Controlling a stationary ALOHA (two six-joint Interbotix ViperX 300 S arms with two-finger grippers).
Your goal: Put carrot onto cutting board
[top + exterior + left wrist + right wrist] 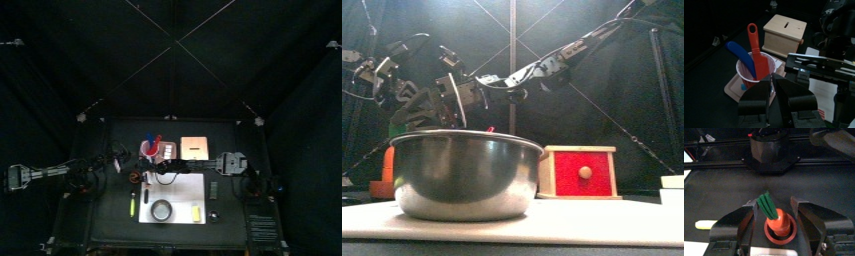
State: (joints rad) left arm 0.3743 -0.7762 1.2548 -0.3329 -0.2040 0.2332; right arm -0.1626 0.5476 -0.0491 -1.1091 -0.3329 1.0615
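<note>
Reaching arm: right gripper (777,228) stretched across the table's (247,195) middle from the right, poised over the carrot (778,221).
Carrot: orange, green top upward, standing in a red ring (777,235) between the right fingers (734,225), off the cutting board's (181,190) left edge.
Right fingers: spread wide, flanking the carrot; contact not discernible.
Left gripper (774,87): near a cup (754,67) holding red and blue utensils; fingers close together, nothing visibly held.
Room: wooden box (785,34) beyond the cup.
Hidden: steel bowl (465,172) blocks the lower left-centre of the front view.
</note>
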